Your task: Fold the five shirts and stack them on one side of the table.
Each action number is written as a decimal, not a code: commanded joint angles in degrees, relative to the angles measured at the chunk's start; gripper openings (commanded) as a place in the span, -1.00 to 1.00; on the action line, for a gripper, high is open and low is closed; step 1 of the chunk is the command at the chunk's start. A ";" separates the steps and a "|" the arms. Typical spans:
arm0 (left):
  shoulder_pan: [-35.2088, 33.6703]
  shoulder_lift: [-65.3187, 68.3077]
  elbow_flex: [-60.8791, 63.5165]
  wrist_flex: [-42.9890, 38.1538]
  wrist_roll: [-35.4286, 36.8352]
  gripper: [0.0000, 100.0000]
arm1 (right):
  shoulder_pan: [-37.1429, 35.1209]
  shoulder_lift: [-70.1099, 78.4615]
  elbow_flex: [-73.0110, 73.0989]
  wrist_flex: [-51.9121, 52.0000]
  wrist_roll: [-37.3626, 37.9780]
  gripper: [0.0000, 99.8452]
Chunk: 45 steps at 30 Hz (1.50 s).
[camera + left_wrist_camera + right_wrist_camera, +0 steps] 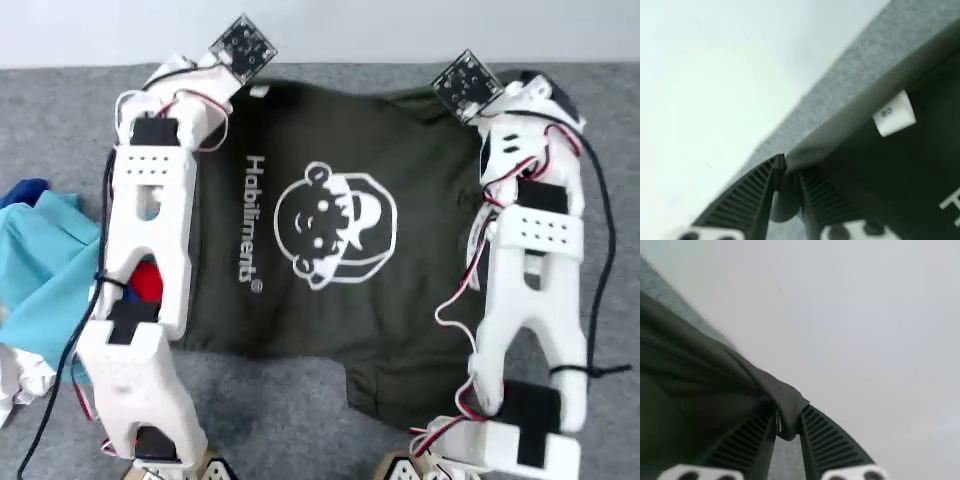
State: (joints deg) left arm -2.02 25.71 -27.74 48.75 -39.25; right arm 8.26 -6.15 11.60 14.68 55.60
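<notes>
Two grippers are yours here, and both are clamped on the dark green shirt (300, 310). In the left wrist view your left gripper (787, 169) has its fingers pressed together on a fold of the shirt's edge, not far from the white side-seam label (894, 120). In the right wrist view your right gripper (787, 419) pinches a bunched corner of the same fabric, which rises in a taut ridge away from the fingers.

From the high view, the shirt lies spread across the middle of the grey table (300, 415), print side up, with a white cartoon face (335, 225) at its centre. Your left arm runs along the shirt's edge toward 11 o'clock, and your right arm along the opposite edge toward 1 o'clock, so both holds sit on the far side of the shirt, the left one at the hem end and the right one at the sleeve end. The near side at 6 o'clock is uneven, with a sleeve sticking out toward 5 o'clock.

At 9 o'clock you have a loose heap on the table: a light blue shirt (45, 270), a dark blue piece (25, 190) beyond it, a red piece (148, 282) showing through your left arm, and white cloth (20, 375) toward 8 o'clock.
</notes>
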 commanded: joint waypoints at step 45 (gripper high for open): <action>-0.97 -10.73 20.35 51.69 -7.56 -0.97 | -0.31 -23.78 8.53 88.40 -5.45 -0.98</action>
State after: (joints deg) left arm -2.99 17.01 -8.04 98.95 -46.55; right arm 8.44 -24.35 14.95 100.48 50.42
